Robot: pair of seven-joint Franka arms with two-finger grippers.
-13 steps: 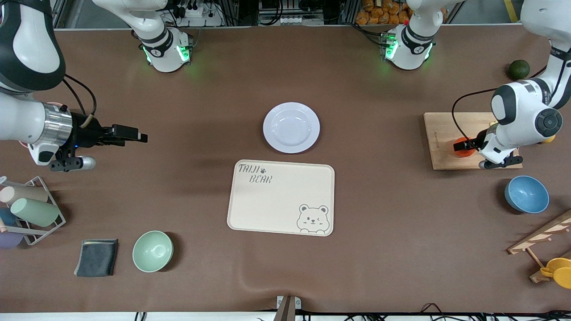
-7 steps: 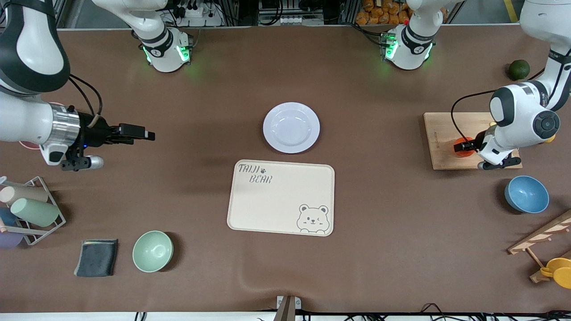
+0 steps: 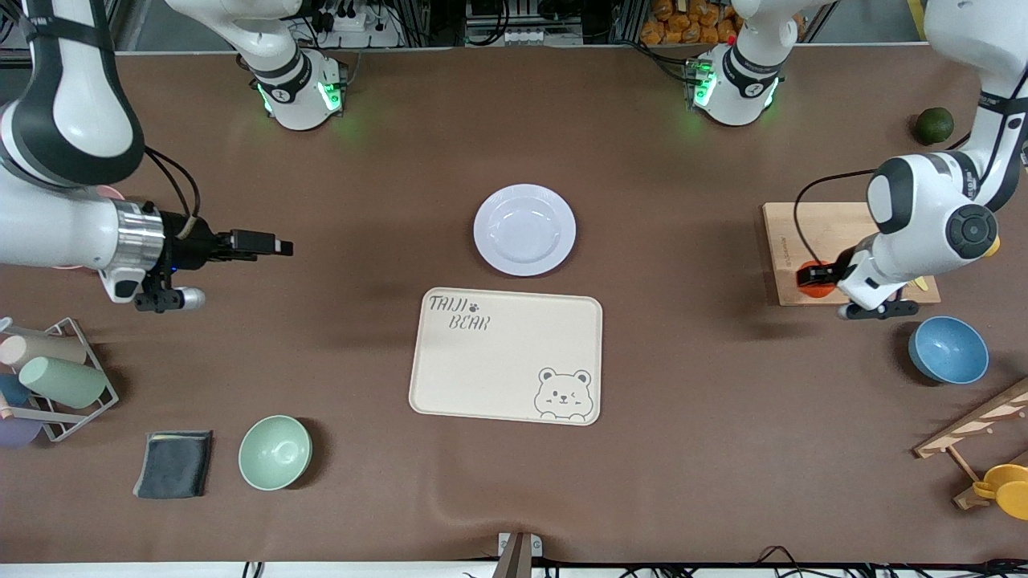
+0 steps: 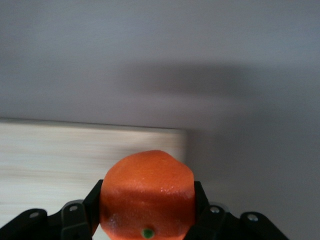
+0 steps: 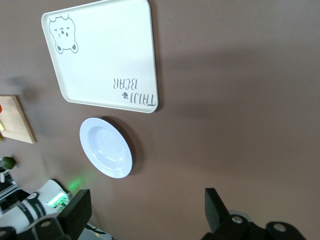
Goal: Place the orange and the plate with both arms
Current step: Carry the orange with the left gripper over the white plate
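1. Left gripper (image 3: 813, 277): over the last second its fingers have closed on the orange (image 4: 147, 192), and it has carried the fruit to the corner of the wooden board (image 3: 791, 249) nearest the front camera and the tray. The pick therefore looks done; carrying it to its place appears to be the step in hand.
2. Orange: small, round, slightly flattened, with a bright, finely dimpled skin and a green stem scar; it is clamped between black finger pads on both flanks.
3. Right gripper (image 3: 269, 243): jaws spread wide and empty, above bare table at the right arm's end; it has edged toward the plate (image 3: 524, 229) since a second ago.
4. Plate: round, pale lavender-white, glossy, with a wide rim and sunken centre; it lies untouched mid-table, just beside the tray (image 3: 506, 355) and farther from the front camera.
5. Tray: cream, rectangular, round-cornered, matte, printed with a bear and lettering.
6. Table cover: brown, smooth, faintly rippled.
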